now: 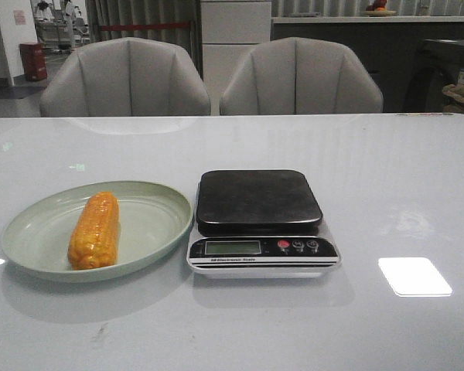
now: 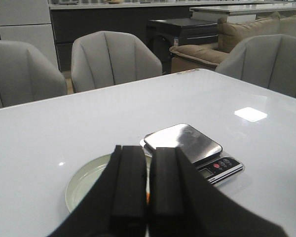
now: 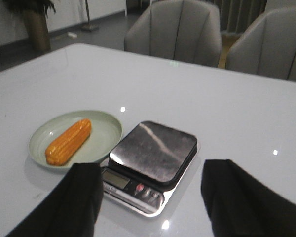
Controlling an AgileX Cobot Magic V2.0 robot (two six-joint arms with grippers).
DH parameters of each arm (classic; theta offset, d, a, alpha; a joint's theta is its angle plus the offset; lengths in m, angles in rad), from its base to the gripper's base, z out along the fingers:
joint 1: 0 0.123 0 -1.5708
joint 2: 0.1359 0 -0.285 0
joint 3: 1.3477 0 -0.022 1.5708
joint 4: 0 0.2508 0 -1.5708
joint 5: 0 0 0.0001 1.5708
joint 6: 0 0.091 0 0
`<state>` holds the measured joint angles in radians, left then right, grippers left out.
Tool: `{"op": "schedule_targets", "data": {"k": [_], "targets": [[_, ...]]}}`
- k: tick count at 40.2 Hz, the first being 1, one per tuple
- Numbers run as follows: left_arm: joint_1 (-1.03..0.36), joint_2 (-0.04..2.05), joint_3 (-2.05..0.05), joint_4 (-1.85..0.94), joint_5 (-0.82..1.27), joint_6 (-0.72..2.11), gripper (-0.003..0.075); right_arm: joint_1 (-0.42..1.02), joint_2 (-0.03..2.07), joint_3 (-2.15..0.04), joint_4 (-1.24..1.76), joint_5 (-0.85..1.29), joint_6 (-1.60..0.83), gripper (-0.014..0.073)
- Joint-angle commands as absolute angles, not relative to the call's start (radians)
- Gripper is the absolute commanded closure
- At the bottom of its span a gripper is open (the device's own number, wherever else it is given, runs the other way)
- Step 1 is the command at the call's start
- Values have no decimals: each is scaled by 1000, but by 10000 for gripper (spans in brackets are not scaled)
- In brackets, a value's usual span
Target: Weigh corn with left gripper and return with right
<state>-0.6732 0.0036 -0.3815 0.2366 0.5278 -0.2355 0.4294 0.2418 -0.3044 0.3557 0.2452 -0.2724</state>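
Observation:
The orange-yellow corn lies on a pale green plate at the left of the table; it also shows in the right wrist view. The scale with its black platform stands empty just right of the plate. My left gripper is shut with nothing held, well above the plate; its fingers hide the corn except for an orange sliver in the gap. My right gripper is open and empty, high above the table in front of the scale. Neither gripper shows in the front view.
The scale's display and buttons face the front edge. Two grey chairs stand behind the far edge of the white table. A bright light reflection lies on the table at the right.

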Motion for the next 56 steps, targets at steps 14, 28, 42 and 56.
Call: {"op": "schedule_targets", "data": {"k": [14,28,42,56], "targets": [[-675,17,-407,243,448,-239,606,425,187,-215,364,80,-287,483],[-675,17,-407,243,448,-239,606,425,187,-215,367,95,-287,408],[-675,17,-407,243,448,-239,606,425,187,-215,367,95,-287,408],[-639,17,-347,170,418,-239,606,425,187,-215,367,95,-287,408]]}}
